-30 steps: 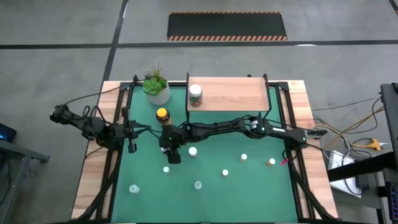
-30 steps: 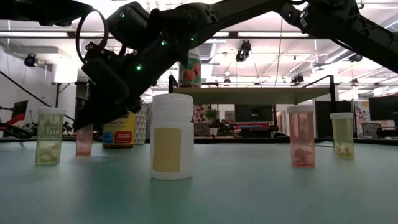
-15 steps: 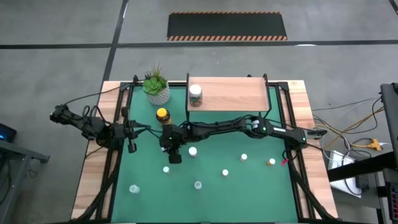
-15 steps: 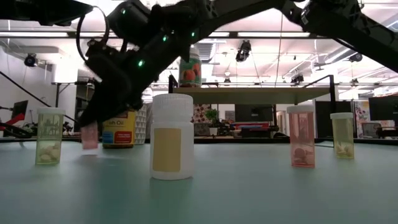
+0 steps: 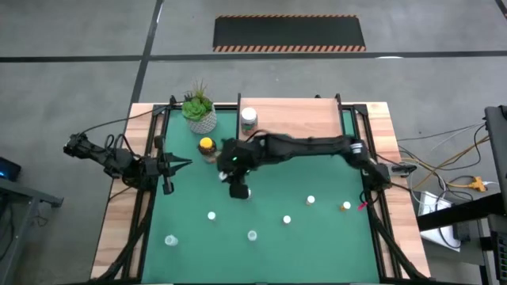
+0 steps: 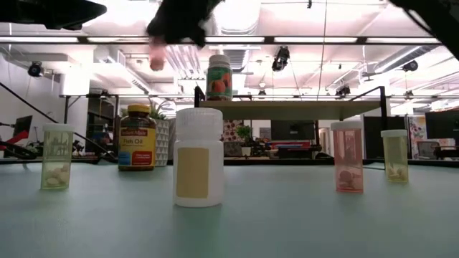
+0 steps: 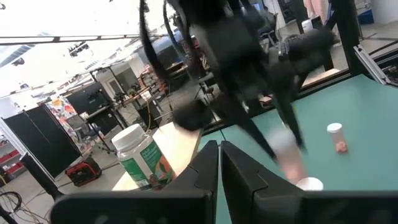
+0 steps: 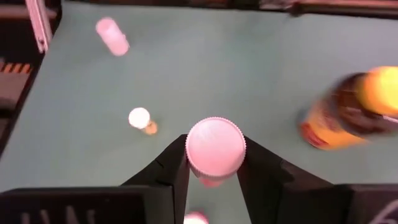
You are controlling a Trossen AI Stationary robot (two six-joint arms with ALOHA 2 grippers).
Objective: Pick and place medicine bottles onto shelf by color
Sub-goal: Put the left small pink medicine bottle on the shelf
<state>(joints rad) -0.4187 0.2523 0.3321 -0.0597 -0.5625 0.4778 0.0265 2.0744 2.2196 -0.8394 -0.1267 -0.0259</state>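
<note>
The right gripper (image 8: 211,165) is clamped on a small pink white-capped medicine bottle (image 8: 215,149), holding it above the green table mat (image 5: 317,237), in front of the low wooden shelf with black metal legs (image 5: 297,120) and just beside the amber yellow-lidded jar (image 5: 207,148). A green-labelled white-capped bottle (image 5: 249,119) stands on the shelf's left end. The left gripper (image 7: 219,163) waits with fingers nearly together and empty, at the mat's left edge, well apart from the shelf.

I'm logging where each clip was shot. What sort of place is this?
Probably a robotics lab or workshop hall: a green-topped table on a bare concrete floor with hazard-striped matting, loose cables beside it, and ceiling strip lights above workstations in the low view.
</note>
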